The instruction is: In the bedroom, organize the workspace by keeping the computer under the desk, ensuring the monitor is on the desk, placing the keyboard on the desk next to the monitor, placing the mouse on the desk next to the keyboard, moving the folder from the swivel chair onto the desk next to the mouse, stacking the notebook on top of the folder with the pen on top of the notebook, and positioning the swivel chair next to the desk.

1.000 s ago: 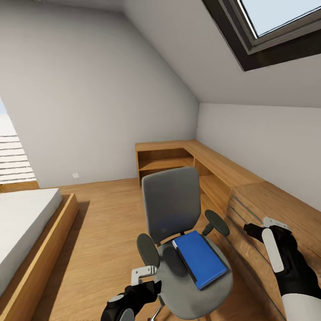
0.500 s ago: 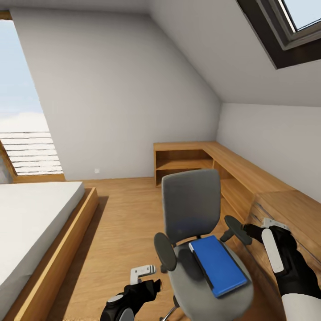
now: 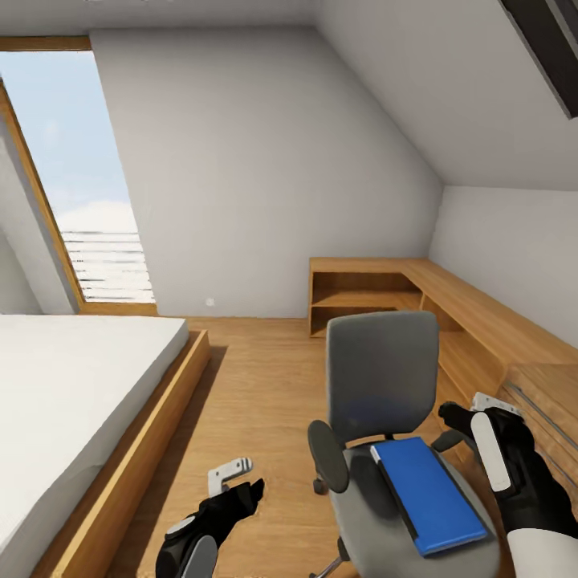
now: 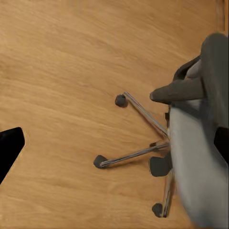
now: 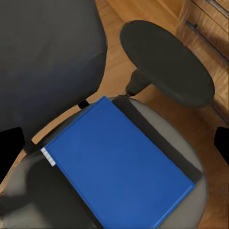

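Blue folder (image 3: 430, 502) lies flat on swivel chair (image 3: 384, 377) seat, lower right of frame. Right pincer (image 3: 470, 409) spread, empty, hovering beside armrest, likely readying pickup. Left pincer (image 3: 233, 475) low over floor; spread or pressed, cannot tell.

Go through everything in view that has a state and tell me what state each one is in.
folder: closed, flat on the chair seat
swivel chair: upright beside the oak unit
left gripper: open, empty
right gripper: open, empty, above the folder
oak unit drawers: closed
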You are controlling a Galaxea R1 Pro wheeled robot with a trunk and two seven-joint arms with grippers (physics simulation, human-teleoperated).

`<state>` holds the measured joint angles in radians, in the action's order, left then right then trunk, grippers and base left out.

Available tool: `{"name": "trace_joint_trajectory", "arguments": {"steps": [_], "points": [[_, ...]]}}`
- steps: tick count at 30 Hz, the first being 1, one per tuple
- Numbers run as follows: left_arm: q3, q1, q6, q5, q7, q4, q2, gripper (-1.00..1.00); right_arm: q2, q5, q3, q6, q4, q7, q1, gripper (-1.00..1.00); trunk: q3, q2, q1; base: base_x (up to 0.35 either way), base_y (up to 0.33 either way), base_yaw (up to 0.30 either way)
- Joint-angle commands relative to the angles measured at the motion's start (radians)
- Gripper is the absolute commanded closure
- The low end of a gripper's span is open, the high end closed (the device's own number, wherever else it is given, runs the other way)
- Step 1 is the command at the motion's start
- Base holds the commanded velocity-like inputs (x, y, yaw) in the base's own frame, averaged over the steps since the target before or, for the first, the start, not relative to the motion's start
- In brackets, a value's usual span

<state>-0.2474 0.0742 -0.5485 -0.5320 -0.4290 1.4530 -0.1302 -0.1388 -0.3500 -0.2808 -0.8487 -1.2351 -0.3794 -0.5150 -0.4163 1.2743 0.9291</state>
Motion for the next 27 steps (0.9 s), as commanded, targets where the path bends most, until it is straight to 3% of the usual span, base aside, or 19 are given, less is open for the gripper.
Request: {"name": "trace_joint_trajectory", "arguments": {"steps": [1, 5, 13, 25, 27], "points": [[0.030, 0.001, -0.002, -0.011, -0.008, 0.010, -0.001, -1.00, -0.001, -0.011, 0.000, -0.003, -0.001, -0.009, 0.000, -1.00, -0.001, 0.001, 0.000, 0.000, 0.000, 0.253], [0.089, 0.001, -0.003, -0.011, -0.006, 0.037, -0.001, -1.00, -0.002, -0.012, -0.001, -0.003, -0.001, -0.007, 0.000, -1.00, -0.005, 0.008, 0.004, 0.000, 0.000, 0.145], [0.134, 0.001, -0.004, -0.010, -0.008, 0.101, 0.000, -1.00, -0.007, -0.014, -0.005, 0.001, 0.000, 0.002, 0.000, -1.00, -0.030, 0.064, 0.035, 0.000, 0.000, 0.023], [0.191, 0.001, -0.009, -0.011, -0.008, 0.109, 0.001, -1.00, -0.009, -0.013, -0.033, 0.002, 0.000, 0.002, 0.000, -1.00, -0.068, 0.148, 0.081, 0.000, 0.000, 0.001], [0.232, 0.001, -0.011, -0.024, -0.008, 0.108, 0.000, -1.00, -0.009, -0.012, -0.034, 0.002, 0.000, 0.002, 0.000, -1.00, -0.074, 0.162, 0.088, 0.000, 0.000, 0.000]]}}
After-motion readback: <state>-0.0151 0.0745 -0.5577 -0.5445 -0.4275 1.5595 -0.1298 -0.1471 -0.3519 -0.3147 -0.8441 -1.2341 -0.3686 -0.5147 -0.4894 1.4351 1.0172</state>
